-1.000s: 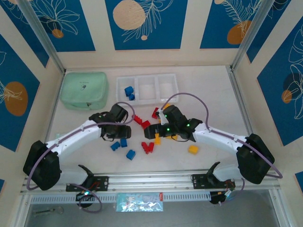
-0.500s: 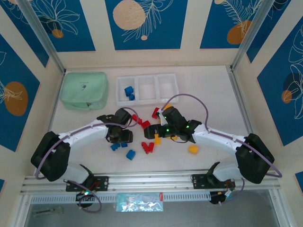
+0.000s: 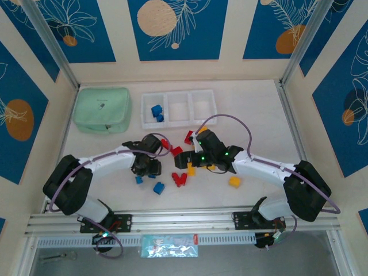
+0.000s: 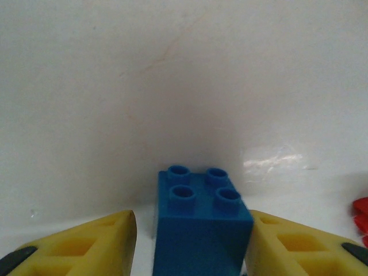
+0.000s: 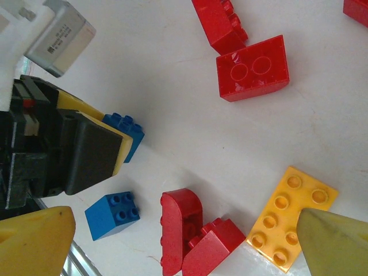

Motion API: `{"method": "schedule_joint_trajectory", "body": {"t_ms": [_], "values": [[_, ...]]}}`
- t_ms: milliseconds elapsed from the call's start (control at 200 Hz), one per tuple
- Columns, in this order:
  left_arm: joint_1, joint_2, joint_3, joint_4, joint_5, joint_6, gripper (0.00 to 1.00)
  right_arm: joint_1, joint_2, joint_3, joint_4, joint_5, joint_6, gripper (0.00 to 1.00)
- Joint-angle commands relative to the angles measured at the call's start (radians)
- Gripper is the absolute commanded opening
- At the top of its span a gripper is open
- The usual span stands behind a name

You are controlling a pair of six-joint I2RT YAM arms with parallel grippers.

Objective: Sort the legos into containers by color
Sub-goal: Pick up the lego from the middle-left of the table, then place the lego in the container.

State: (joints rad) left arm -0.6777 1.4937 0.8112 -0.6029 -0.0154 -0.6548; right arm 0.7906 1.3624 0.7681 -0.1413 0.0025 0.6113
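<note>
Dropping low in the last sec, the L gripper [image 4: 192, 217] narrows its jaws round a blue brick [image 4: 198, 198] on the table [image 3: 259, 115], not yet pinching it, the R gripper [image 5: 184, 230] spread wide nr a yellow brick [image 5: 290, 215], so a carry to the bin [image 3: 145, 115] w/ blues looks next.

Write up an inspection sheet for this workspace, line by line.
Surface: white table, glossy, with bricks scattered mid-table.
Job's things: three joined white bins; two blue bricks in the left bin, the other two look bare; loose red bricks, yellow bricks and blue bricks on the table.
Clutter: mint-green pouch left of the bins.
Grippers: left gripper open astride a blue brick, gap at one finger; right gripper wide open above red bricks and a flat yellow brick.
Cables: purple cable looping along each arm.
Surroundings: blue leaf-patterned wall panels; metal frame rail at the near edge.
</note>
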Motion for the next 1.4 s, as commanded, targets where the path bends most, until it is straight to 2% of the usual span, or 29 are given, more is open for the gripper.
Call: {"method": "schedule_joint_trajectory", "body": {"t_ms": [0,60,135,330,540,710,855,1005,1325,1395], "values": [[-0.014,0.011,-0.017,-0.022,-0.023,-0.012,0.49,-0.009,-0.007,-0.025,0.015,0.013,0.010,0.99],[-0.018,0.020,-0.012,-0.013,-0.021,-0.013,0.45,-0.015,-0.005,-0.024,0.018,0.009,0.008,0.99],[-0.022,0.024,-0.009,0.001,-0.019,-0.013,0.37,-0.020,-0.002,-0.020,0.017,0.004,0.006,0.99],[-0.022,0.002,0.003,0.012,-0.029,-0.012,0.25,-0.028,-0.009,-0.017,0.014,0.005,0.001,0.99],[-0.016,-0.045,0.087,-0.033,-0.117,0.018,0.20,-0.060,-0.026,-0.012,0.032,-0.016,0.007,0.99],[0.013,-0.027,0.252,-0.057,-0.201,0.084,0.19,-0.090,-0.021,0.047,-0.004,-0.020,-0.024,0.99],[0.083,0.060,0.393,-0.026,-0.236,0.138,0.18,-0.123,-0.011,0.079,0.000,-0.027,-0.033,0.99],[0.165,0.223,0.569,-0.020,-0.251,0.184,0.18,-0.158,-0.003,0.093,0.001,-0.041,-0.027,0.99],[0.258,0.550,0.920,-0.048,-0.325,0.256,0.20,-0.211,-0.005,0.112,-0.025,-0.055,-0.054,0.99],[0.266,0.602,0.985,-0.079,-0.325,0.265,0.27,-0.222,-0.006,0.120,-0.034,-0.063,-0.056,0.99]]}}
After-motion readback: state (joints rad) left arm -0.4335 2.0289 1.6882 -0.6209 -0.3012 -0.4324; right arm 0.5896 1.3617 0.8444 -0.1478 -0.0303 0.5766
